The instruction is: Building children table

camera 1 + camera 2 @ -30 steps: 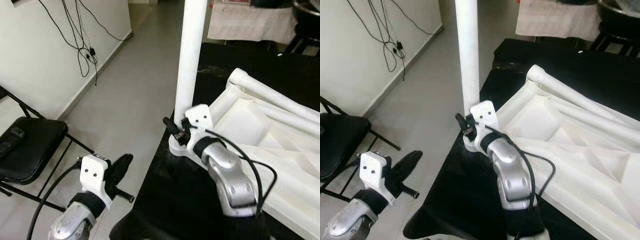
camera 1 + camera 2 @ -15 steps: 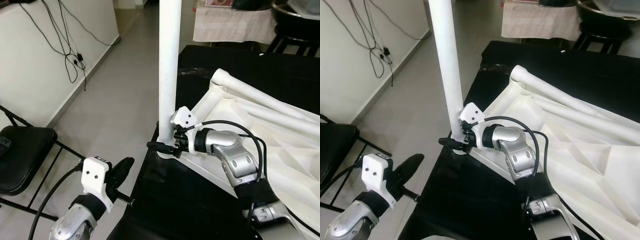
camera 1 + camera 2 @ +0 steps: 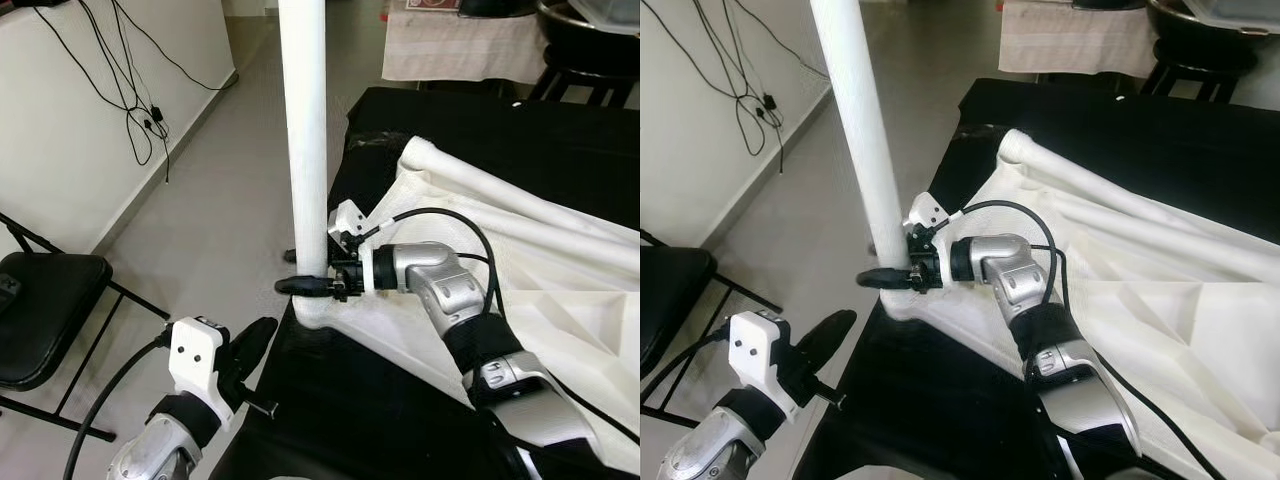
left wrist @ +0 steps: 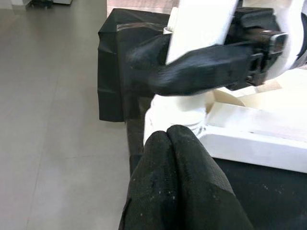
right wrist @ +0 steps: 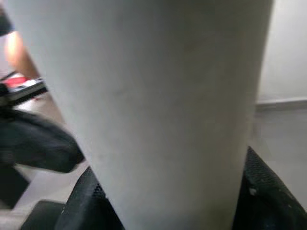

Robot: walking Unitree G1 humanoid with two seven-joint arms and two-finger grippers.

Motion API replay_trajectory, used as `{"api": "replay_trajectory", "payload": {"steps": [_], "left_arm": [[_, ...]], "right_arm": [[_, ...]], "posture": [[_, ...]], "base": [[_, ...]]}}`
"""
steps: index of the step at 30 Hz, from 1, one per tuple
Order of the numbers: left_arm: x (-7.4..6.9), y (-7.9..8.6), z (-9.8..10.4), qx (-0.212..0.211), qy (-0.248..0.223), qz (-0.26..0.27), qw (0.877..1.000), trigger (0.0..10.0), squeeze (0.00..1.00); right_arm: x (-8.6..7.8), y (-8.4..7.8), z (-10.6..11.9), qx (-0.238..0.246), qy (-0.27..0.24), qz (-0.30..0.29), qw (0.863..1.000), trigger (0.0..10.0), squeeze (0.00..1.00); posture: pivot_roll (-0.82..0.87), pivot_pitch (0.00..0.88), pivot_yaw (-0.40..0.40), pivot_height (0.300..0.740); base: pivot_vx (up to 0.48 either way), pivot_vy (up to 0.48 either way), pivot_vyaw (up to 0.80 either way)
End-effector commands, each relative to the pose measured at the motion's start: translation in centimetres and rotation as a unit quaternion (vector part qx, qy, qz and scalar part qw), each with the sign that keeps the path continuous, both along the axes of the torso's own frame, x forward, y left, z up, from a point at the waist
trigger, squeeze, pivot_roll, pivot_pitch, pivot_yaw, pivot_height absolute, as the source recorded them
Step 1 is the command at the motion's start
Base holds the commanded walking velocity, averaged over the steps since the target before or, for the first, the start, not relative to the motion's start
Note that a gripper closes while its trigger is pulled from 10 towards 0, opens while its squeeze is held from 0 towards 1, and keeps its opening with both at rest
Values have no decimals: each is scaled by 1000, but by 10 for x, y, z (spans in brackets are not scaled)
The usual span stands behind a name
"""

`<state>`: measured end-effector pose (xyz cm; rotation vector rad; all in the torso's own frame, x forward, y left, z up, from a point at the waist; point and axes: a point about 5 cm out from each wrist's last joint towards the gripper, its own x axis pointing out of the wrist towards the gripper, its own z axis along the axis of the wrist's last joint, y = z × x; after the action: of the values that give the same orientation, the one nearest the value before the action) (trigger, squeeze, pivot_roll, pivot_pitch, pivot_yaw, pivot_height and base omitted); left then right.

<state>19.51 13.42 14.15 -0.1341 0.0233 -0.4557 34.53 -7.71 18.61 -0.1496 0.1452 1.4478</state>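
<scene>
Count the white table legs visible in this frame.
3. One leg stands upright in the tabletop's near corner, gripped by the right pincer. Two more lie across the tabletop. A fourth may be hidden.

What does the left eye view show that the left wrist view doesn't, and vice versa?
Left eye view: the black folding chair, wall cables and the upturned white tabletop. Left wrist view: the left hand close up, its fingertips pressed together, near the leg socket. Both: the right hand clamped on the upright white table leg, over the black cloth.
</scene>
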Motion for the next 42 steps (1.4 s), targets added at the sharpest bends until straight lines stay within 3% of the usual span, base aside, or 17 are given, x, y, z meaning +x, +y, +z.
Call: {"api": "replay_trajectory", "payload": {"steps": [1,5,10,11,12,14,18,23,24,31,32,33,34,36,38,39,42], "left_arm": [[-2,-1,-1,-2,6,-3,1000,10000,0],[-1,-1,-1,-3,7,-5,1000,10000,0],[-1,2,-1,-3,8,-7,1000,10000,0],[0,4,-1,-1,8,-7,1000,10000,0],[0,4,-1,-1,8,-7,1000,10000,0],[3,7,0,2,7,-6,1000,10000,0],[7,10,-2,6,10,-7,1000,10000,0],[10,11,-3,8,11,-10,1000,10000,0],[10,11,-3,8,10,-8,1000,10000,0],[10,11,-2,7,7,2,1000,10000,0],[10,10,-3,5,10,-1,1000,10000,0],[10,10,-3,5,10,-1,1000,10000,0],[10,9,-3,3,12,-5,1000,10000,0],[10,9,-3,3,12,-5,1000,10000,0],[9,7,-3,1,14,-10,1000,10000,0],[8,6,-3,0,14,-10,1000,10000,0],[6,6,-2,0,13,-9,1000,10000,0]], "right_arm": [[-2,3,5,34,9,22,999,0,0],[-4,-3,2,33,-1,6,999,0,0],[-5,-18,-3,34,-32,-119,992,0,0],[-1,-23,-12,14,-55,-283,957,0,0],[-1,-23,-12,14,-55,-283,957,0,0],[-27,-27,-31,-12,-50,-455,889,0,0],[-35,-20,-32,-15,-59,-472,880,0,0],[-29,-14,-30,-11,-58,-446,893,0,0],[-26,-12,-28,-12,-61,-439,897,10000,0],[-23,1,-15,17,-74,-375,924,10000,0],[-32,14,-9,20,-79,-252,964,10000,1000],[-32,14,-9,20,-79,-252,964,10000,1000],[-36,21,-6,17,-75,-156,985,10000,1000],[-36,21,-6,17,-75,-156,985,10000,1000],[-32,27,1,15,-68,-51,996,10000,949],[-25,28,6,17,-65,-33,997,10000,0],[-18,29,13,17,-64,-4,998,10000,0]], "posture": [[-39,148,-2,740],[-53,147,6,740],[-80,154,10,740],[-88,156,12,740],[-88,156,12,740],[-102,158,34,740],[-108,138,50,740],[-106,128,40,740],[-106,125,39,740],[-101,123,41,740],[-91,120,39,740],[-91,120,39,740],[-81,120,35,740],[-81,120,35,740],[-76,122,31,740],[-65,126,25,740],[-57,134,22,740]], "base": [[0,0,0],[0,0,0],[0,0,0],[0,0,0],[0,0,0],[0,0,0],[0,0,0],[0,0,0],[0,0,0],[0,0,0],[0,0,0],[0,0,0],[0,0,0],[0,0,0],[0,0,0],[0,0,0],[0,0,0]]}}
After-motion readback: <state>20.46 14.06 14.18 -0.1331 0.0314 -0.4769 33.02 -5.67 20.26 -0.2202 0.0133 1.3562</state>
